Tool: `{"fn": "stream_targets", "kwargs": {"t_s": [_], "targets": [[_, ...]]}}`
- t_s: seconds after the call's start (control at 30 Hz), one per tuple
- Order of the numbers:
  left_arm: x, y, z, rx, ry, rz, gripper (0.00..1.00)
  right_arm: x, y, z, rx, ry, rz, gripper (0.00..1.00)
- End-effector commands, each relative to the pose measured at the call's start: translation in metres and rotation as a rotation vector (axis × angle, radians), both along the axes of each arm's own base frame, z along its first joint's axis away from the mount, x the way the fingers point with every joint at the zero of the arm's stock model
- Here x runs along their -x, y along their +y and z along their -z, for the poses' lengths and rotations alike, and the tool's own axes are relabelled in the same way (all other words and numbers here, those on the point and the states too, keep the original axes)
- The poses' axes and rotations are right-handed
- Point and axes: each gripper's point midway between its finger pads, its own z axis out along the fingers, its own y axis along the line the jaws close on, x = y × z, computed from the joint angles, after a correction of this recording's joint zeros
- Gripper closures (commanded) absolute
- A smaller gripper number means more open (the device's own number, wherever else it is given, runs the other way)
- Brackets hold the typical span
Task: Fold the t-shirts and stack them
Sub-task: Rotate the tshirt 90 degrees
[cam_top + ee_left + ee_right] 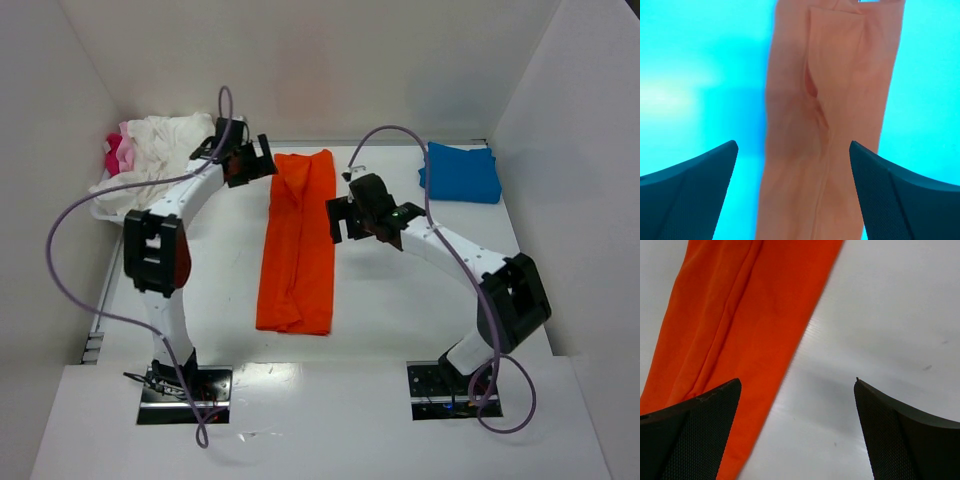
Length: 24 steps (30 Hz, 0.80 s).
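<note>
White tabletop bears a soft orange t-shirt folded long and narrow — left pincer and right pincer gape wide.

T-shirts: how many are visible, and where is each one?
4: orange t-shirt folded long in the middle; blue t-shirt folded at far right; white t-shirt and pink t-shirt heaped at far left, perhaps hiding more.

The long shirt lies central — shirt heap behind-left, folded shirt behind-right.
</note>
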Motion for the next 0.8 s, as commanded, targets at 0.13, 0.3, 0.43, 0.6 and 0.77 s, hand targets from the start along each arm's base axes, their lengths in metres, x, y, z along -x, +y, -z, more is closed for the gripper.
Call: {"fn": "stream_targets", "kwargs": {"t_s": [0.13, 0.3, 0.43, 0.6, 0.77], "targets": [[0.094, 0.022, -0.005, 0.061, 0.074, -0.027, 0.0, -0.002, 0.041, 0.002, -0.161, 0.085, -0.079, 0.27], [0.144, 0.016, 0.014, 0.103, 0.122, -0.017, 0.0, 0.024, 0.049, 0.018, -0.233, 0.191, -0.106, 0.77], [0.164, 0.02, 0.021, 0.1, 0.147, -0.021, 0.02, 0.049, 0.076, 0.016, -0.326, 0.247, -0.218, 0.86], [0.169, 0.021, 0.021, 0.095, 0.144, -0.014, 0.02, 0.082, 0.11, 0.049, -0.26, 0.332, -0.296, 0.84], [0.176, 0.024, 0.018, 0.084, 0.143, -0.011, 0.0, 0.086, 0.104, 0.086, -0.146, 0.417, -0.224, 0.87]]}}
